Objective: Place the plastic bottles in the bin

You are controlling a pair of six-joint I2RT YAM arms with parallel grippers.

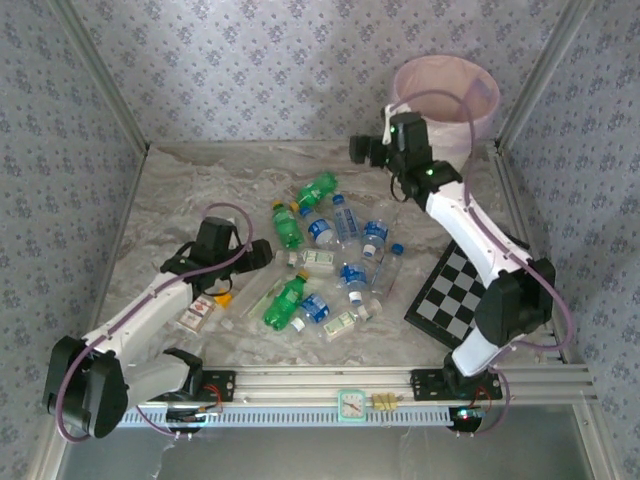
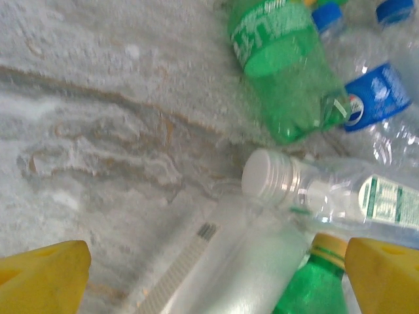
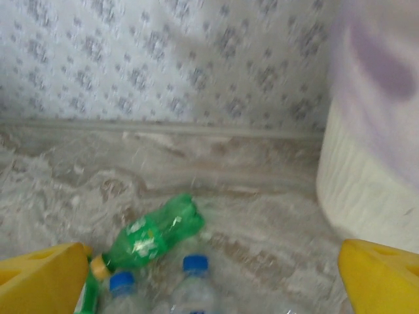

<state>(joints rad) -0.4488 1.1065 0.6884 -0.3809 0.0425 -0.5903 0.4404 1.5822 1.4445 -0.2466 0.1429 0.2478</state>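
Left arm [image 1: 140, 312] stretched low and forward, left gripper [image 1: 264, 254] gaping, yellow fingers [image 2: 42, 278] spread wide apart. Right arm [image 1: 466, 226] reaches far back, elbow bent, right gripper [image 1: 358, 150] pointing left, jaws wide apart too.

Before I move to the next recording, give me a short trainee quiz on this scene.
1. True or false: the bin stands at the far right corner of the table.
2. The checkerboard lies: A) in the bin, B) flat beside the right arm, C) leaning on the bin.
3. Fill in: the left end effector and the right end effector are both ___.
Key: 1 true; 2 B; 3 open.
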